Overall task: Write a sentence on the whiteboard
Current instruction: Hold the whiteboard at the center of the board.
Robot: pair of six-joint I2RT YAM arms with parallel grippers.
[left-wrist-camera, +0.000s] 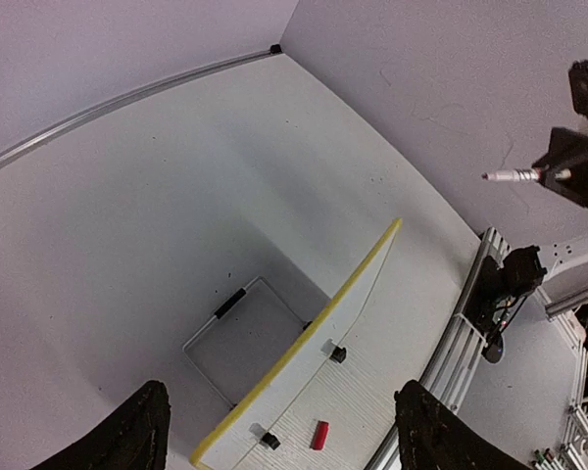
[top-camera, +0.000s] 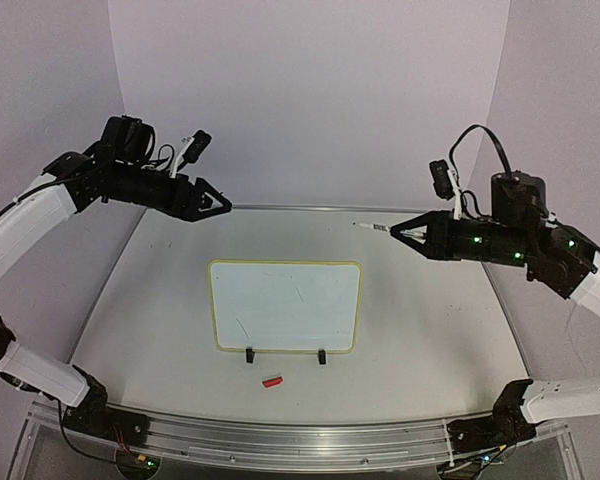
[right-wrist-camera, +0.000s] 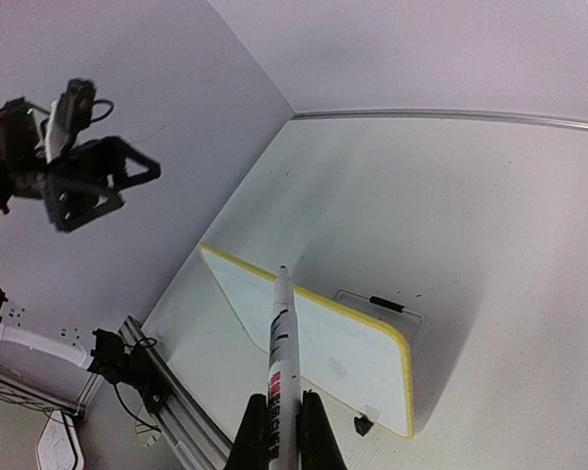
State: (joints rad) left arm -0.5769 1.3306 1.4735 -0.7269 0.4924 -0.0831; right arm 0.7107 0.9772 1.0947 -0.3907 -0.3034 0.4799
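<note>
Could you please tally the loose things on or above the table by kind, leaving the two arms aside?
Whiteboard: 1
Marker: 1
Small red piece: 1
Total: 3

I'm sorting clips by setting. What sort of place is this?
Probably a robotics lab test cell, not a home or office: plain white panels wall in a table, a left arm and right arm are mounted by an aluminium rail, and a small whiteboard stands between them.
</note>
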